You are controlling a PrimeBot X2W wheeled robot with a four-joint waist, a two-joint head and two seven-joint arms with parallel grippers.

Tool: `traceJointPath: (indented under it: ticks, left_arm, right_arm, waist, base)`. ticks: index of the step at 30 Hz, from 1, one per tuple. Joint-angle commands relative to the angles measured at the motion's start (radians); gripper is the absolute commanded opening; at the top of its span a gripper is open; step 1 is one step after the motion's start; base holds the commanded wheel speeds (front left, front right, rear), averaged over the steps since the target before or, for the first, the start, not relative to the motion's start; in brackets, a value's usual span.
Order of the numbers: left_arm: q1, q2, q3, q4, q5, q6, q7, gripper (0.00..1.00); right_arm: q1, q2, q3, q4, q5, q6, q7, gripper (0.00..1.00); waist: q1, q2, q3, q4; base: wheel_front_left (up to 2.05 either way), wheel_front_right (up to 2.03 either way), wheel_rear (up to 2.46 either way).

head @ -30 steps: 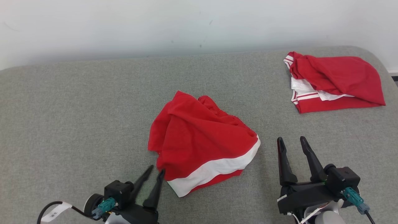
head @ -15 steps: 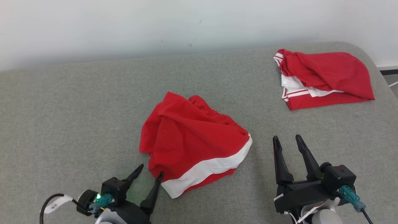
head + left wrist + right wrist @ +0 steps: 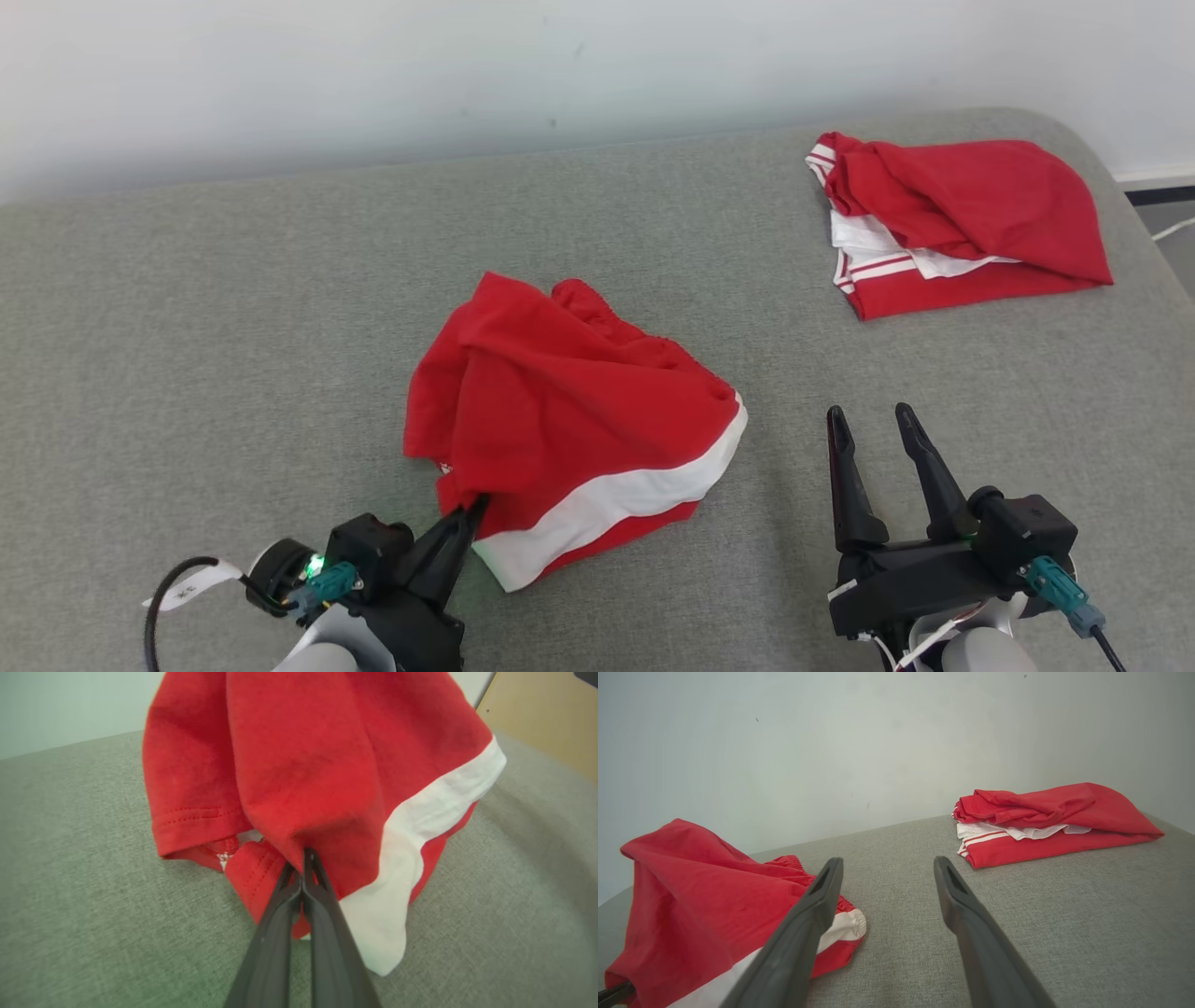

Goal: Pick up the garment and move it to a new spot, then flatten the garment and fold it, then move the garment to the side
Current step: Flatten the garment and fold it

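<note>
1. Left pincer (image 3: 471,509): the nearest item, at the near left corner of the smaller red garment (image 3: 569,411). Its two dark fingers are pressed together. A pinch of that garment's red cloth is caught between the tips, just left of its white band. In the left wrist view the cloth puckers where the tips bite.

2. Right pincer (image 3: 868,415): near, to the right of the smaller red garment and apart from it. Its fingers are spread wide with nothing between them. They point away over bare grey cloth.

3. Smaller red garment: it lies in a crumpled heap about the middle of the grey upholstered surface (image 3: 233,327).
   - A broad white band runs along its near right edge.
   - A gathered, ruffled edge shows on its far side.
   - A stitched hem and a scrap of white show at its near left edge, beside the pinch.

4. The garment (image 3: 962,205): it lies beyond and to the right of the smaller red garment, well apart from it, close to the surface's rounded far right corner.
   - It is a folded, fairly flat pile with red cloth on top.
   - White layers and red-and-white striped trim show at its left edge.
   - Both pincers are well apart from it.

5. Wall (image 3: 560,65): pale and plain, it rises beyond the smaller red garment, behind the surface's far edge.
</note>
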Motion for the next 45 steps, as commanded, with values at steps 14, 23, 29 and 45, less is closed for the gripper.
traceJointPath:
  ticks: [14, 23, 29, 45]
  left_arm:
    - [0.069, 0.109, 0.019, -0.365, 0.027, 0.1, 0.124, 0.0]
    - [0.156, 0.128, 0.014, -0.439, -0.006, 0.139, 0.184, 0.0]
    - [0.081, 0.109, 0.011, -0.398, -0.001, 0.123, 0.175, 0.0]
    - [-0.092, 0.035, 0.004, -0.068, -0.029, 0.053, 0.119, 0.0]
  right_arm:
    - [0.029, 0.0, -0.021, 0.001, 0.007, -0.001, -0.001, 1.0]
    - [0.015, 0.0, -0.01, 0.003, 0.014, -0.001, -0.001, 1.0]
    - [0.004, 0.0, -0.011, 0.004, 0.002, -0.001, -0.001, 1.0]
    - [-0.017, 0.0, -0.008, 0.006, -0.008, -0.001, -0.001, 1.0]
  waist:
    - [0.0, 0.0, -0.029, 0.103]
    - [0.0, 0.0, -0.018, 0.095]
    - [0.0, 0.0, -0.012, 0.069]
    - [0.0, 0.0, 0.038, -0.021]
  base:
    - [0.0, 0.0, 0.0]
    - [0.0, 0.0, 0.0]
    - [0.0, 0.0, 0.0]
    - [0.0, 0.0, 0.0]
